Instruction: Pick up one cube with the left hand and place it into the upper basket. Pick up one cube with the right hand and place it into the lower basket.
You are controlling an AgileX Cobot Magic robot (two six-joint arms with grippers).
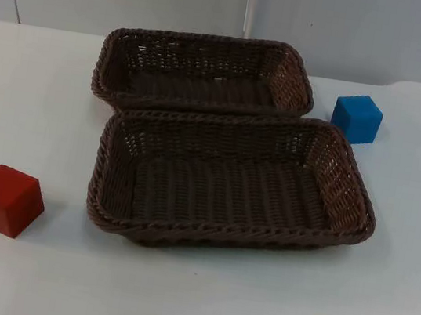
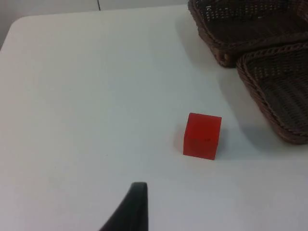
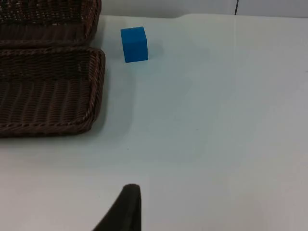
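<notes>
A red cube (image 1: 6, 200) sits on the white table at the front left, to the left of the lower basket (image 1: 223, 235). A blue cube (image 1: 356, 118) rests at the back right, beside the upper basket (image 1: 204, 39). Both brown wicker baskets are empty and overlap at their shared edge. My left gripper (image 2: 132, 211) hovers over bare table, well short of the red cube (image 2: 202, 135). My right gripper (image 3: 126, 209) is likewise over bare table, far from the blue cube (image 3: 134, 44). Neither gripper holds anything.
The grey partition wall (image 1: 218, 0) closes the table's far side. Open white table lies in front of the baskets and around both cubes. Basket rims (image 2: 260, 91) (image 3: 94, 91) stand close beside each cube.
</notes>
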